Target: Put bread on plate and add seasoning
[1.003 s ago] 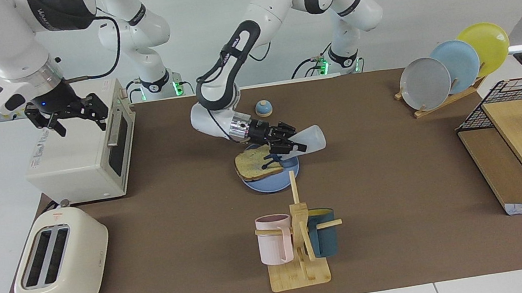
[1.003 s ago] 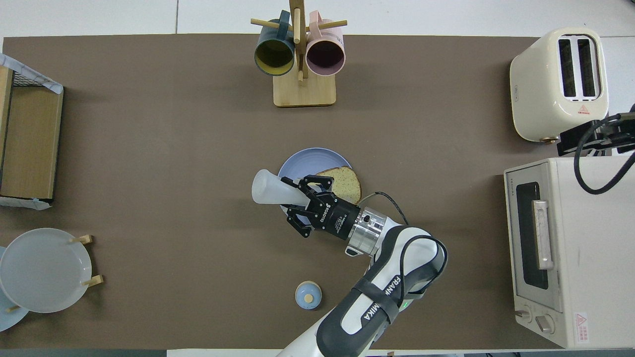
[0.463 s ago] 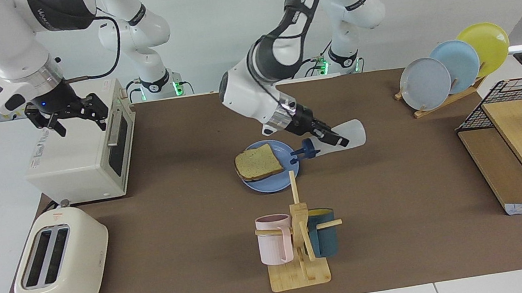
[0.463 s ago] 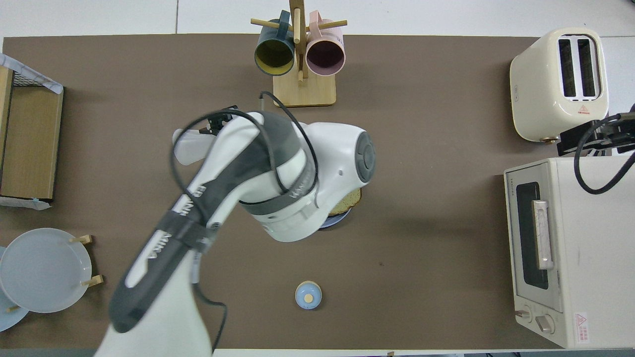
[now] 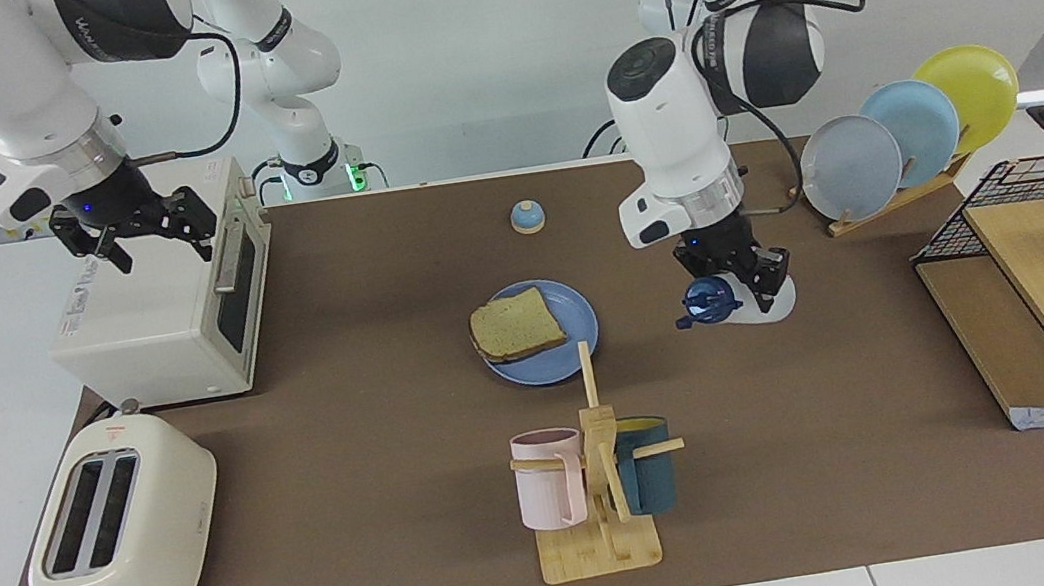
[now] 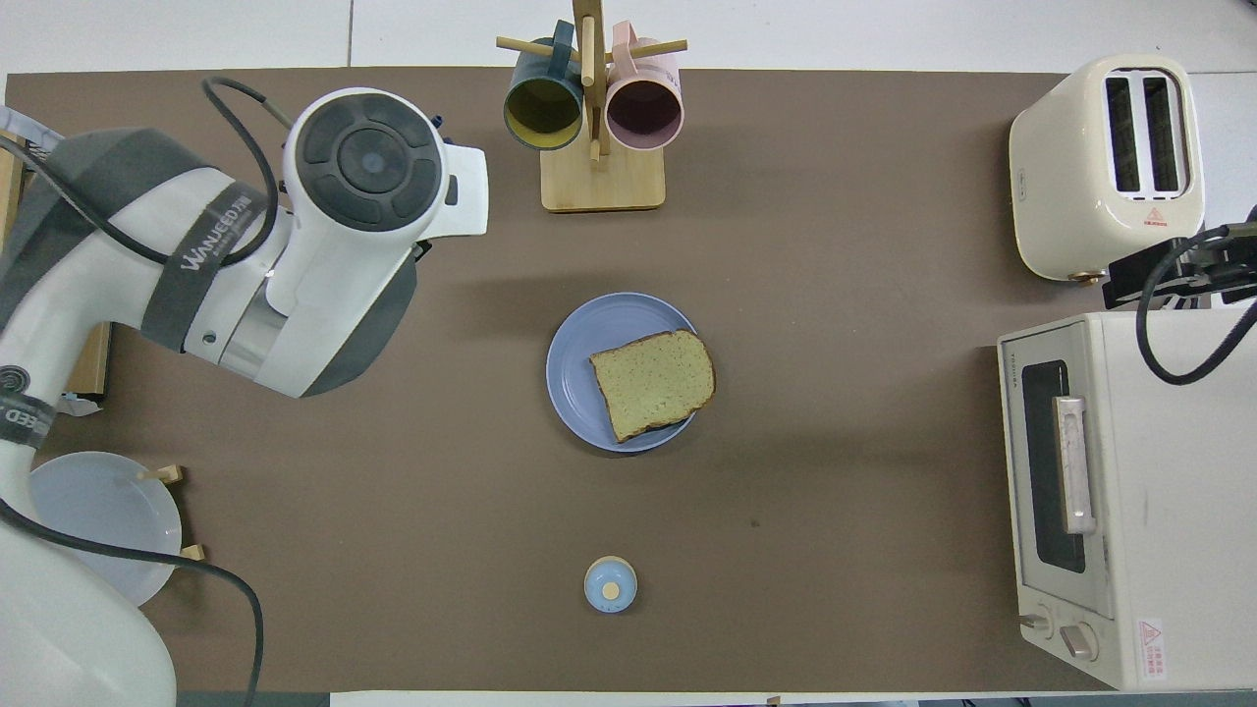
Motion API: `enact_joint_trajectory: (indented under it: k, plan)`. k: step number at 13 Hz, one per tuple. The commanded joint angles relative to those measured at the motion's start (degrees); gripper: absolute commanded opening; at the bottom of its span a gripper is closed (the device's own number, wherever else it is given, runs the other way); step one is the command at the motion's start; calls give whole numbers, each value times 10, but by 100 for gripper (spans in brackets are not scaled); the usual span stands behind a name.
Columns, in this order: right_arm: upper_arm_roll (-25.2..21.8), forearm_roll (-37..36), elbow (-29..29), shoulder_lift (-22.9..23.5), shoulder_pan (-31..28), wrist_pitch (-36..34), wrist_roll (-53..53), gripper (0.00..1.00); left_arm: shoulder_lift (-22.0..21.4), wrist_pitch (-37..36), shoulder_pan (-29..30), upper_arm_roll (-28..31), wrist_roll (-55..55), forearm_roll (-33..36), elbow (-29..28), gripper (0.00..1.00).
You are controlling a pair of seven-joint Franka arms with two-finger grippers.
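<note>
The bread (image 5: pixel 516 326) lies flat on the blue plate (image 5: pixel 580 326) in the middle of the mat, and both show uncovered from above: bread (image 6: pixel 653 381), plate (image 6: pixel 586 339). My left gripper (image 5: pixel 738 290) is shut on the seasoning (image 5: pixel 709 301), a whitish bottle with a dark blue cap. It hangs over the mat beside the plate, toward the left arm's end of the table, cap tilted toward the plate. From above the left arm hides the bottle and the gripper. My right gripper (image 5: pixel 136 233) waits open and empty over the toaster oven (image 5: pixel 160 300).
A small blue bell (image 5: pixel 527 218) sits nearer to the robots than the plate. The mug tree (image 5: pixel 598 485) stands farther out. A toaster (image 5: pixel 124 522) is at the right arm's end. A rack of upright plates (image 5: pixel 904 132) and a wire-and-wood shelf (image 5: pixel 1043 265) are at the left arm's end.
The left arm has swung the bottle from over the bread and plate out toward its own end of the table and raised it, turning it more upright. The right arm has not moved.
</note>
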Motion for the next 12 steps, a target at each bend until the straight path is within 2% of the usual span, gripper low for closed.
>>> enact_joint_trajectory:
  k: [1, 3, 6, 12]
  plan:
    - [4, 0, -14, -12, -7, 5, -11, 100, -7, 159, 47, -7, -62, -57, -65, 0]
    - [4, 0, -14, -12, -7, 5, -11, 100, -7, 274, 80, -10, -72, -106, -105, 0]
    - [4, 0, -14, -12, -7, 5, -12, 100, 7, 374, 91, -10, -72, -190, -124, 0]
    - [4, 0, -14, -12, -7, 5, -12, 100, 102, 550, 105, -22, -71, -274, -123, 0]
